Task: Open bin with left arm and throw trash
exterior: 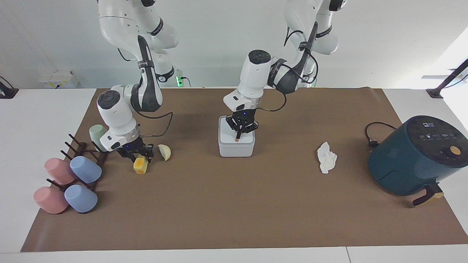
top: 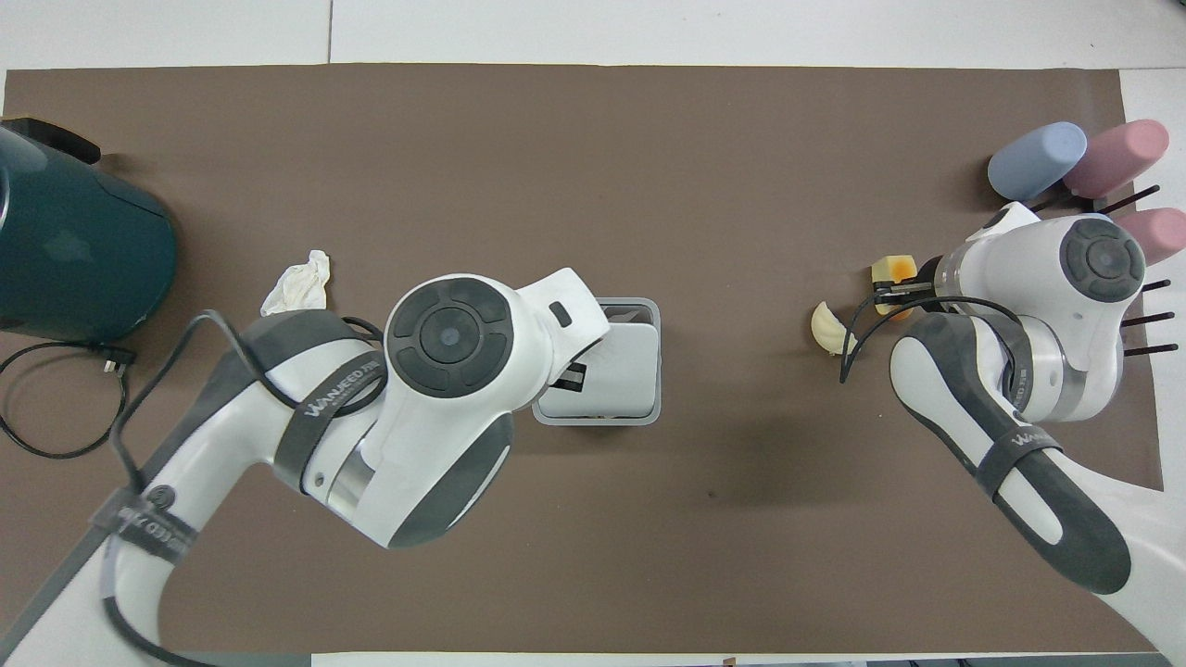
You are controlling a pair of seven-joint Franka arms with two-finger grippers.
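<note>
Over the bin at mat centre, left gripper pressed together, tip at the lid's orange dot; lid looks partly raised (may slip off). Right gripper pinches the yellow chunk beside cream wedge; weak grip could drop it. Cup rack crowds it; tissue lies in open mat.

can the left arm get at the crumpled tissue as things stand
Probably yes: the tissue lies in the open at the left arm's end, nothing around it. But the left gripper, shut, is over the bin.
</note>
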